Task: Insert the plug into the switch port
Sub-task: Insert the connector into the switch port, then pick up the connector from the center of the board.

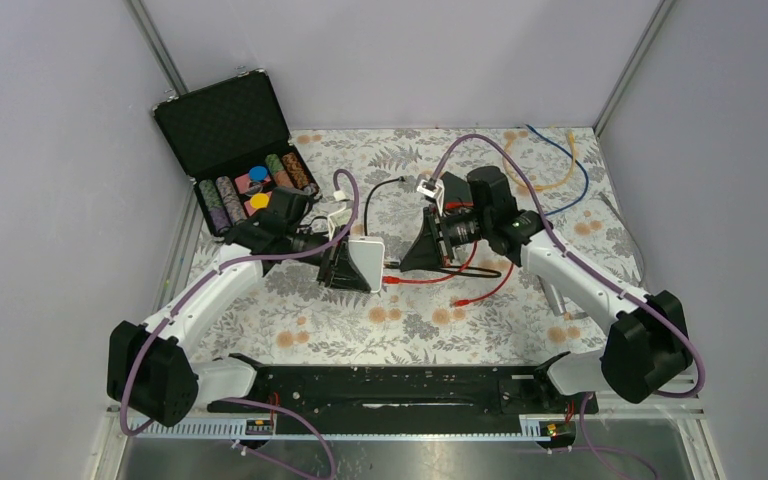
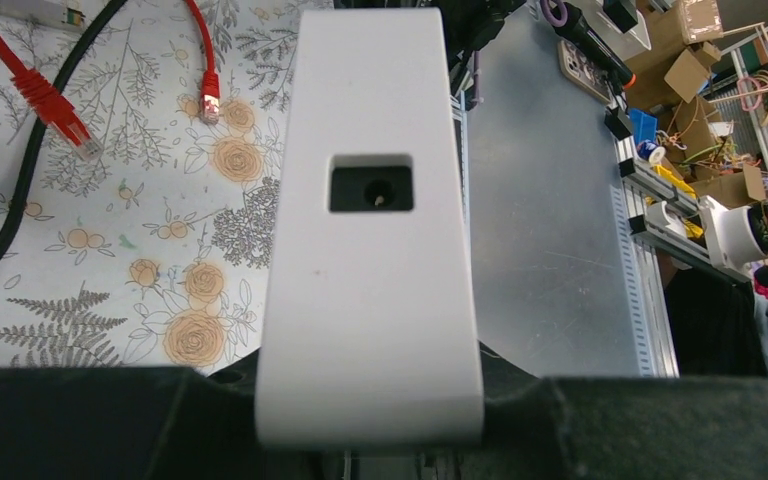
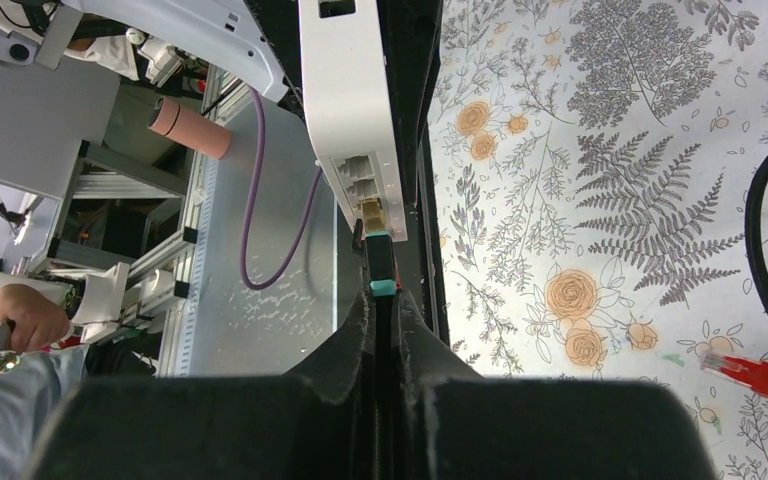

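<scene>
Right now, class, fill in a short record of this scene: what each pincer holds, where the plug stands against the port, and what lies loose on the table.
Left pincer: shut on the white switch, ports facing the right arm
Right pincer: shut on the plug
Plug position: tip at the mouth of the end port, body outside; whether it is seated cannot be told
Loose on the table: red network cables, black cable
Back left: open case of poker chips
</scene>
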